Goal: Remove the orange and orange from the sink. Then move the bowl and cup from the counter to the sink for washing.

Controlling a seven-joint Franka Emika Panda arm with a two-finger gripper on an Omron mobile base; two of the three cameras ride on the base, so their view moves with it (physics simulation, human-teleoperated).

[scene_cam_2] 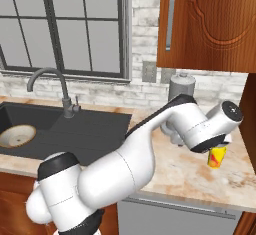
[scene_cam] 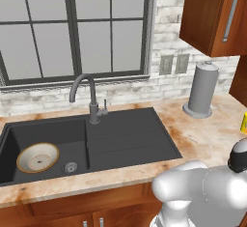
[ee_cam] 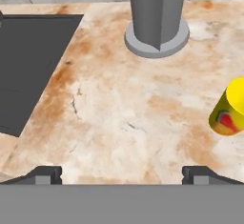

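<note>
Standing on the counter (ee_cam: 119, 123) right of the sink (scene_cam: 120, 139), the yellow cup (ee_cam: 230, 108) sits near the grey paper-towel holder (ee_cam: 157, 27), apart from it. The bowl (scene_cam: 38, 157) lies inside the sink basin by the drain (scene_cam: 71, 167). The gripper (ee_cam: 124, 174) hovers above bare counter, fingers spread wide, holding nothing, the cup off to one side.

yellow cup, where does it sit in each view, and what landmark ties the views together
Left base view: cup cut by the right edge, on the counter.
Right base view: lower right, under the hand.
Hand view: right edge, mid-height.
Shared landmark: the grey paper towel holder, with the cup near its base.
</note>
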